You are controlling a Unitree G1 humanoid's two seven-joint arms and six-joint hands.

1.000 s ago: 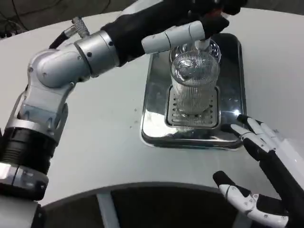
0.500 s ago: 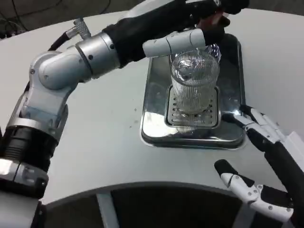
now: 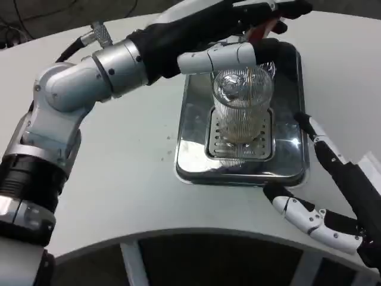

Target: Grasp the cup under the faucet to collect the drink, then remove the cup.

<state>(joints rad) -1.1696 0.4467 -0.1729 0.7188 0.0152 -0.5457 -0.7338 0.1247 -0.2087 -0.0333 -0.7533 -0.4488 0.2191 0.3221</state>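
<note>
Head view: looks down on a white table (image 3: 119,179) whose curved near edge runs across the bottom, dark floor below it.
Left arm: the silver forearm (image 3: 89,80) sweeps from the left edge up and across to the top centre, its dark sleeve crossing the upper left part of the tray.
Tray: a shiny steel drip tray (image 3: 193,149) sits right of centre, with a slotted grate (image 3: 238,146) set into its middle.
Right hand: the right hand (image 3: 333,190) lies at the lower right beside the tray, fingers spread wide and holding nothing; one long finger (image 3: 318,143) reaches along the tray's right rim, a lower one (image 3: 297,210) curls just off its near corner. The palm is cut off by the picture's edge.
Cup: the ribbed clear cup (image 3: 241,104) stands upright on the grate, directly below the left hand, with a thin pale layer showing at its bottom.
Left hand: the left hand (image 3: 244,30) is at the top above the cup, a white finger (image 3: 217,58) lying across just over the cup's rim; its dark fingers bunch around something red (image 3: 271,25). Whether they press or grip it I cannot tell.
Faucet: hidden behind the left hand; its spout is hard to make out.
Cables: dark cables (image 3: 18,24) trail off the table at the top left corner.
</note>
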